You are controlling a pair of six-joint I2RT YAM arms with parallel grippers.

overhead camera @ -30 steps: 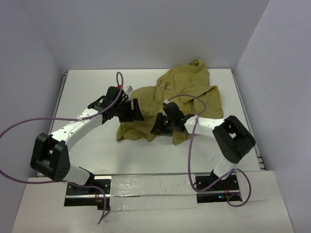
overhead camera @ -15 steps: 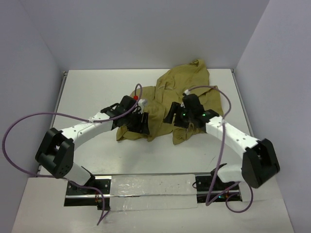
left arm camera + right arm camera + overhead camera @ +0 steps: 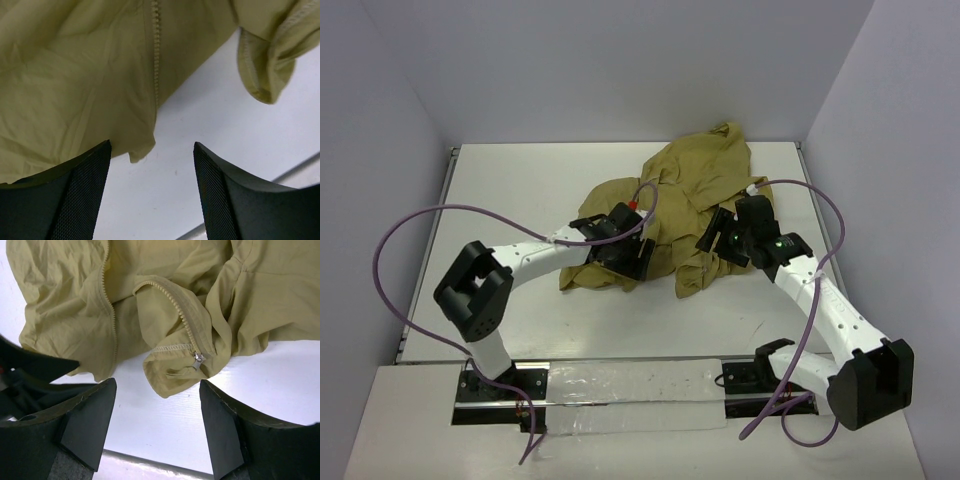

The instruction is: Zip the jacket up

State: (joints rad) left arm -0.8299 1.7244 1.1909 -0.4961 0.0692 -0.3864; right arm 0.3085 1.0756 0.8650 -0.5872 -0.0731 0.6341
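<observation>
Both sets of jaws gape, nothing held: left gripper hangs over the jacket's near hem, right gripper over the slider. Jacket's crumpled mid-table, long axis near-left to far-right, collar probably far. Teeth ride a folded-over flap.

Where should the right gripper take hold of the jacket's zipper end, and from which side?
Probably the folded hem corner by the metal pull, from the bare table side: it juts out past the jacket, facing the open right gripper.
</observation>
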